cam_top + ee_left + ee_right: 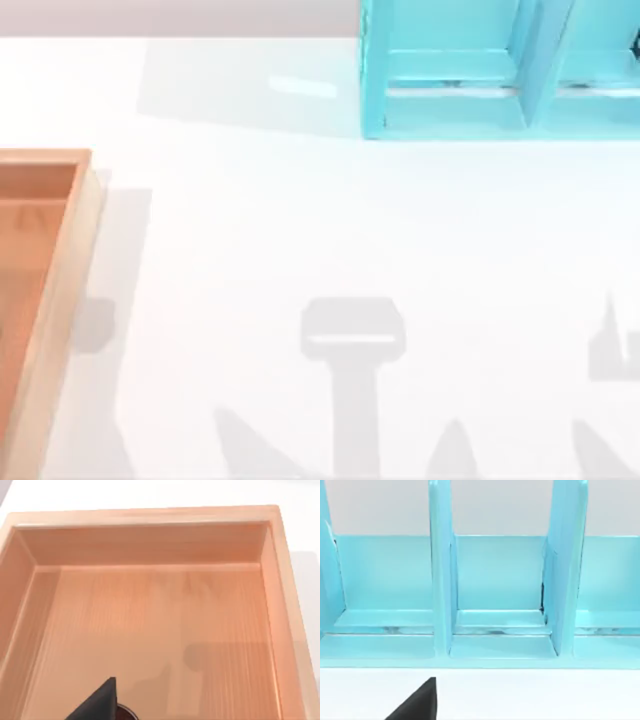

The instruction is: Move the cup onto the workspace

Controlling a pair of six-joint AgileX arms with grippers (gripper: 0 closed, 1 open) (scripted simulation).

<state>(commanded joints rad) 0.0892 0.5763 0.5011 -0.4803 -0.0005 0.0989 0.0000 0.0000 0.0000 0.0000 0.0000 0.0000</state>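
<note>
1. Wooden tray (40, 290), at the table's left edge: the left gripper (102, 702) looks down into it, one dark finger showing just beside a reddish-brown sliver that I take to be the cup (125, 713), low on the tray floor.
2. Whether the left gripper is released, clenched or grasping the cup cannot be told.
3. Step in hand, as judged: securing the cup. Centre on it, lift clear of the tray wall, then carry rightward.
4. Workspace (330, 230): the white tabletop, set-down target.
5. Right gripper (417, 705), parked facing the turquoise shelf unit (495, 590); its state likewise cannot be told.
</note>
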